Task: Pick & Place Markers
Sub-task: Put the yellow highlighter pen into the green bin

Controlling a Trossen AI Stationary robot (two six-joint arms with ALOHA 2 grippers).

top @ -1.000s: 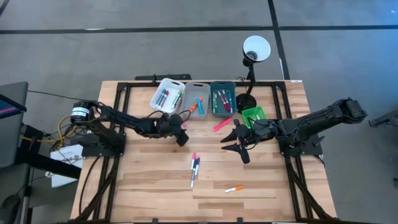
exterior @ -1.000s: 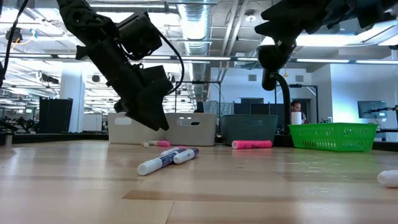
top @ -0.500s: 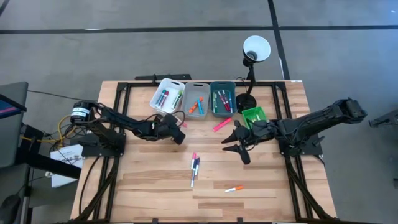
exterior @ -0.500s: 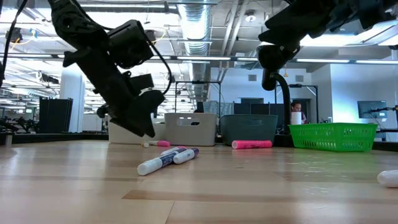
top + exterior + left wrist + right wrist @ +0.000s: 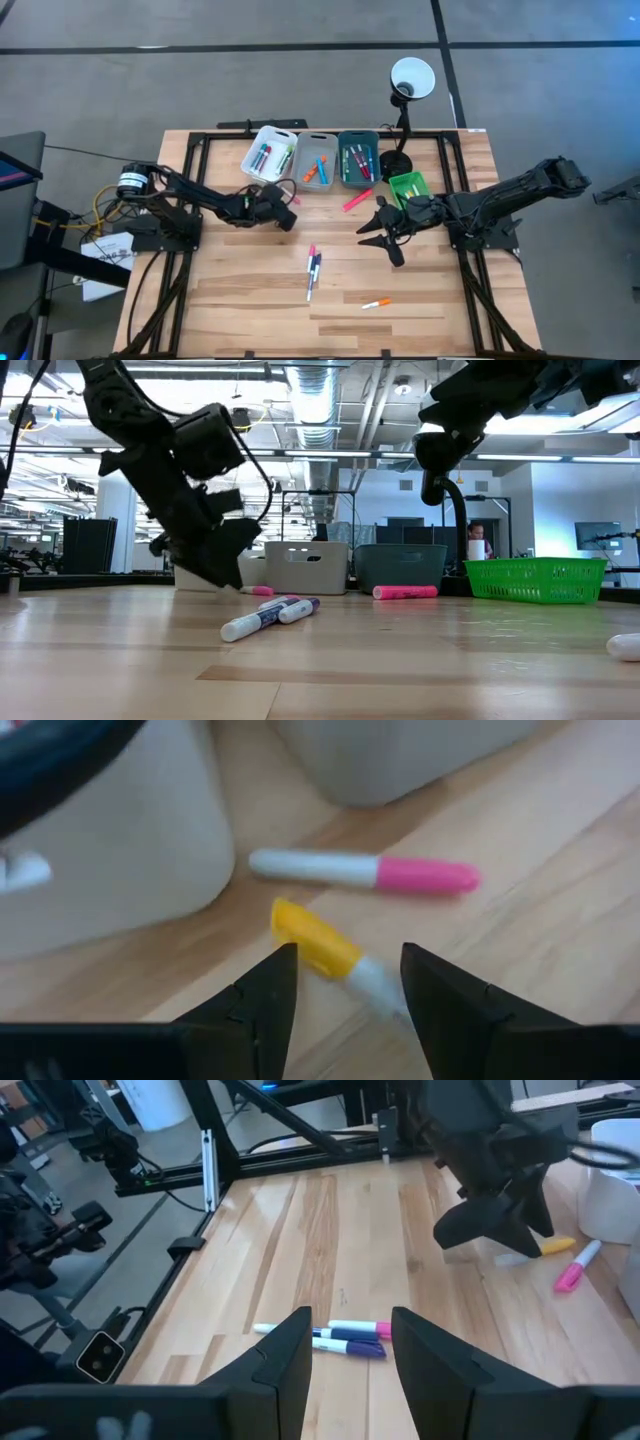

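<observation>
1. The left gripper (image 5: pixel 285 214) is low over the table (image 5: pixel 240 300), just in front of the white bin (image 5: pixel 268 152) and the grey bin (image 5: pixel 317 160); its fingers (image 5: pixel 262 1000) stand apart and unclenched on either side of a yellow-capped marker (image 5: pixel 325 948) that lies flat on the wood, and nothing is grasped
2. Just beyond that marker, close to the foot of the bins, lies a white marker with a pink cap (image 5: pixel 365 872), also flat on the table
3. The right gripper (image 5: pixel 383 238) hangs above the table in front of the green bin (image 5: pixel 408 186), its fingers (image 5: pixel 285 1360) parted and empty
4. Near the middle of the table three markers (image 5: pixel 313 270) lie side by side and touching, one with a pink tip, two with dark blue or purple caps; the low view shows them in the foreground
5. An orange-and-white marker (image 5: pixel 375 303) lies by itself towards the front of the table, well apart from those three
6. A pink marker (image 5: pixel 357 201) rests slantwise between the teal bin (image 5: pixel 358 158) and the right gripper
7. More markers in mixed colours lie inside the white, grey and teal bins
8. A desk lamp (image 5: pixel 410 80) stands at the back edge of the table, behind the green bin
9. In the low view a person (image 5: pixel 478 544) shows far off in the room behind the table
</observation>
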